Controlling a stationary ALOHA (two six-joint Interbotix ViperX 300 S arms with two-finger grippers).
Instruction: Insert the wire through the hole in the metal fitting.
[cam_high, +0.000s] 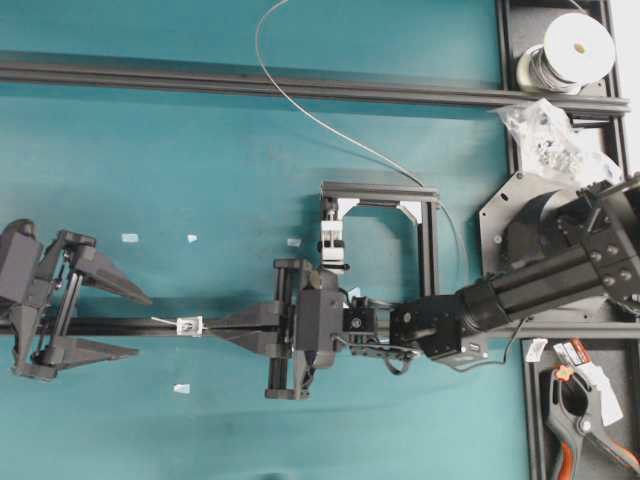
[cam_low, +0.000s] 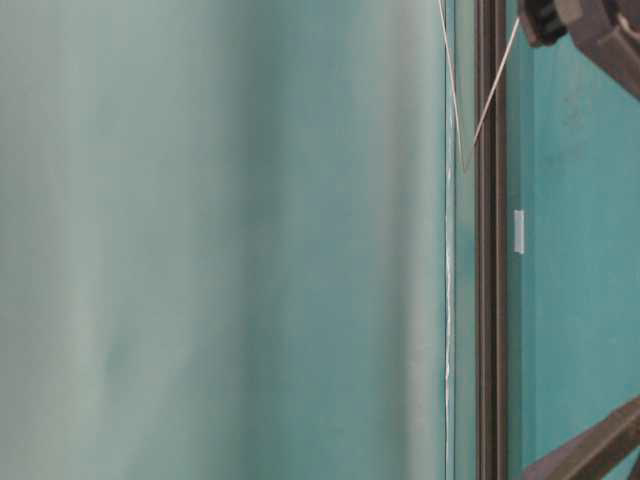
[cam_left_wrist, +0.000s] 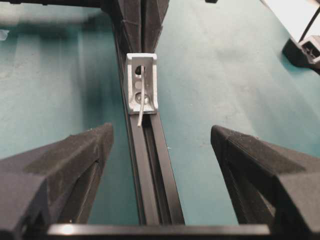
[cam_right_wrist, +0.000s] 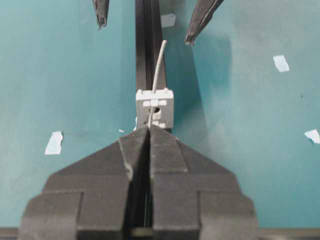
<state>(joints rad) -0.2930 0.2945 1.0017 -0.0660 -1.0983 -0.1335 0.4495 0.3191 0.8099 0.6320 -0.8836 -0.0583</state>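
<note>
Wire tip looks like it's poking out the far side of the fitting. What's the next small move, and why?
Probably bring the open left end effector in to close on the protruding wire tip. The wire already passes through the fitting and sticks out on the left arm's side, while the right end effector is shut on it right behind the fitting, so it can hardly push more through.
</note>
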